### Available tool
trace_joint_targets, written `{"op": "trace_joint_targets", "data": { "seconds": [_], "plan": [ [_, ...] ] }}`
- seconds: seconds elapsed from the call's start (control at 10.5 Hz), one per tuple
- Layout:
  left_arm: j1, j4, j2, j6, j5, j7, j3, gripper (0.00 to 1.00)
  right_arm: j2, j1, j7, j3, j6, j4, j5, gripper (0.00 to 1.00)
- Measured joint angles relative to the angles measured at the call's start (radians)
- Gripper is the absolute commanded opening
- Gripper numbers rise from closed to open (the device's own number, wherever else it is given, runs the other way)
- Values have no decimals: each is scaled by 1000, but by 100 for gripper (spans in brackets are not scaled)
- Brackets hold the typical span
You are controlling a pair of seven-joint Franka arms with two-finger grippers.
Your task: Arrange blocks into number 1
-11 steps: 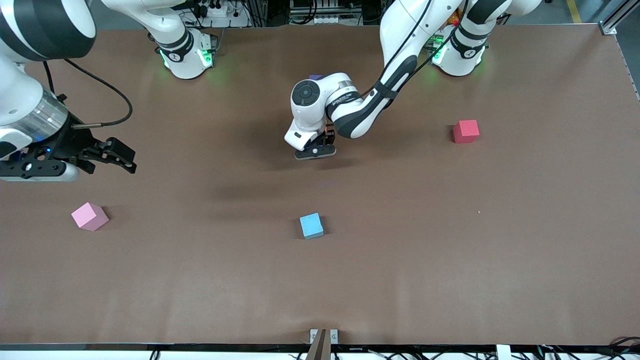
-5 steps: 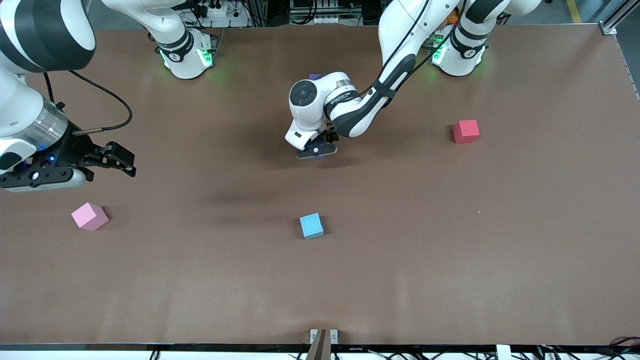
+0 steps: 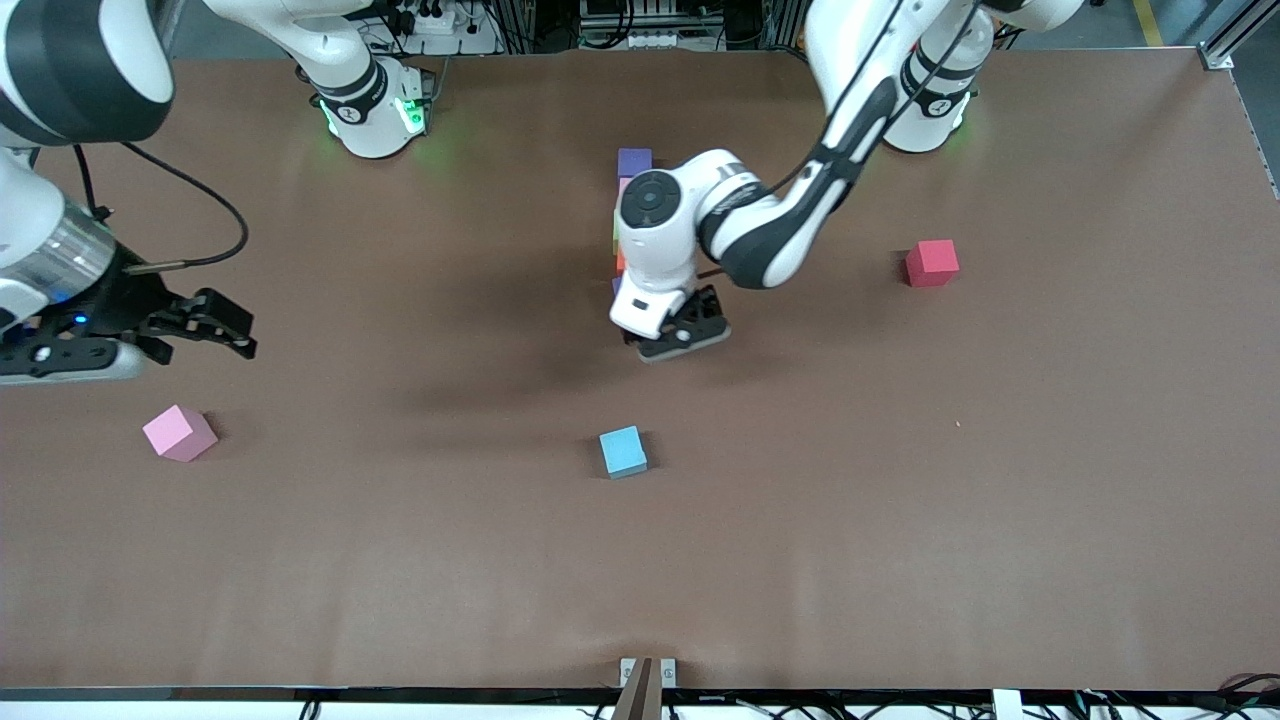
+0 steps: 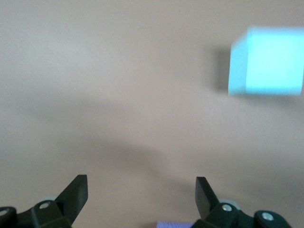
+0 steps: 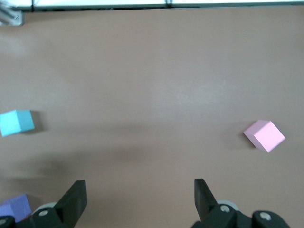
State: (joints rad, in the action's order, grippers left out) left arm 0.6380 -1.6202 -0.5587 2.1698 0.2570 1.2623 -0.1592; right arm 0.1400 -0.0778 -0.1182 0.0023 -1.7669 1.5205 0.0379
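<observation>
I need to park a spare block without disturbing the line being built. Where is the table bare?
Bare: the wide strip nearer the front camera than the light blue block, and the patch between it and the pink block. Also between the red block and the left gripper. Crowded: the block column under the left arm.

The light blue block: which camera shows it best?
The left wrist view shows the light blue block largest, two faces visible, though soft. The front view shows it small but whole, alone on the table, nearer the camera than the left gripper. The right wrist view catches it at the frame's edge.
</observation>
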Motion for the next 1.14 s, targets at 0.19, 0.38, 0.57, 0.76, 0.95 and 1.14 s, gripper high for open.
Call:
{"op": "trace_joint_targets", "data": {
  "seconds": [0.19,0.38,0.57,0.76,0.95,1.14],
  "plan": [
    [-80,15,72,-68,1,-4,8,100,-6,31,-51,0,7,-10,0,100],
    [-175,34,113,-103,3,-30,10,100,-20,74,-49,-2,29,-14,0,100],
    [-259,47,144,-154,4,-149,9,100,-42,89,-28,-14,68,-15,-1,100],
    [-325,48,194,-249,1,-291,5,100,-57,90,18,-52,116,-16,-1,100],
    [-380,49,243,-337,-19,-464,3,100,-57,90,57,-83,145,-18,-1,100],
    [-437,48,297,-397,-68,-629,3,100,-59,87,79,-82,176,-20,-1,100]
  ]
}}
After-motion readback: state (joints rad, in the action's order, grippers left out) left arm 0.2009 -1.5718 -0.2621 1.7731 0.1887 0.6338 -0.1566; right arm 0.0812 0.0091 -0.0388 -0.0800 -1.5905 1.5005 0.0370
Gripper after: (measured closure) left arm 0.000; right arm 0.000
